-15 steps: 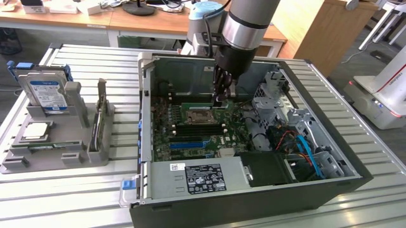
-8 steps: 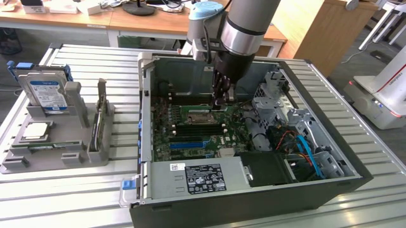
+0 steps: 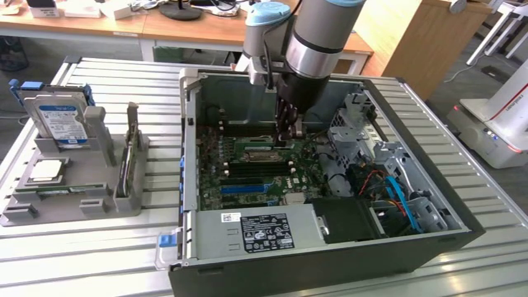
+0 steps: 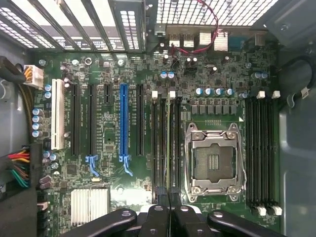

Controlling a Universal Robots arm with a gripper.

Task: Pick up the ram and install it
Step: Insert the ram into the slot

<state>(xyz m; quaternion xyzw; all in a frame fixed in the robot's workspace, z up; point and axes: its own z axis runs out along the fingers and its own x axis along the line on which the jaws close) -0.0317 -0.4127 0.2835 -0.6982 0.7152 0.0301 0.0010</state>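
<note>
Inside the open computer case point(image 3: 330, 272), jaws pinched on the ram point(image 4: 169, 143), at the motherboard's memory slots point(image 4: 161, 148).

The arm point(image 3: 326, 25) above the gripper point(image 3: 286, 139) is cut off by the exterior view's upper edge, its 2 fingers point(image 3: 285, 120) hide the motherboard point(image 3: 247, 176) slots directly beneath them, and whether the thin strip point(image 4: 169, 148) running out from between its tips is the ram seen edge-on cannot be told.
</note>
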